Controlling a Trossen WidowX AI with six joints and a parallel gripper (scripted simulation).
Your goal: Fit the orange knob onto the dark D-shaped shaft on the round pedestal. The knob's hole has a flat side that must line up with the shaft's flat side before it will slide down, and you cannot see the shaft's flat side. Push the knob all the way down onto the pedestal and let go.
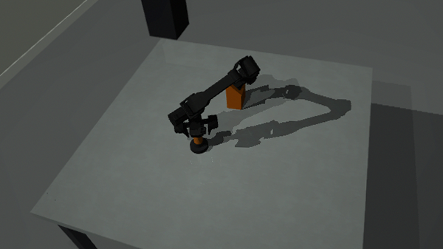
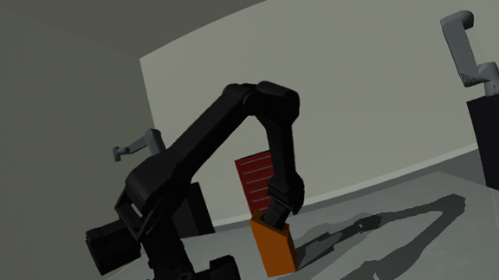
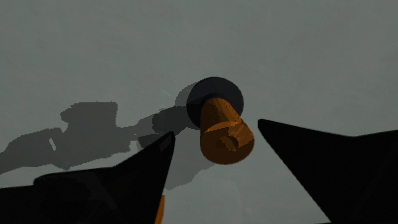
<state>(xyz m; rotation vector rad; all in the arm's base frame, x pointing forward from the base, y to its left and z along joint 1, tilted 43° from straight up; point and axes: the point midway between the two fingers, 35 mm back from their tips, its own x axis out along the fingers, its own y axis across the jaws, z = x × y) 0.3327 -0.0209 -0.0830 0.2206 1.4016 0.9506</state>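
The orange knob [image 1: 198, 141] [image 3: 215, 118] stands upright over the round dark pedestal [image 1: 198, 149] [image 3: 234, 92]. Its lower end is at or very close to the pedestal top; a thin dark band shows there in the wrist view, and I cannot tell whether a small gap is left. The shaft is hidden inside the knob. My gripper [image 1: 198, 134] [image 3: 215, 129] is open wide around the knob, one finger on each side, with space between each finger and the knob. In the exterior view the knob and pedestal are out of view.
An orange block [image 1: 234, 99] [image 2: 278, 253] stands at the arm's base, behind the pedestal in the top view. The arm's shadow falls across the table [image 1: 296, 201]. A red panel [image 2: 256, 180] and grey arms stand in the background.
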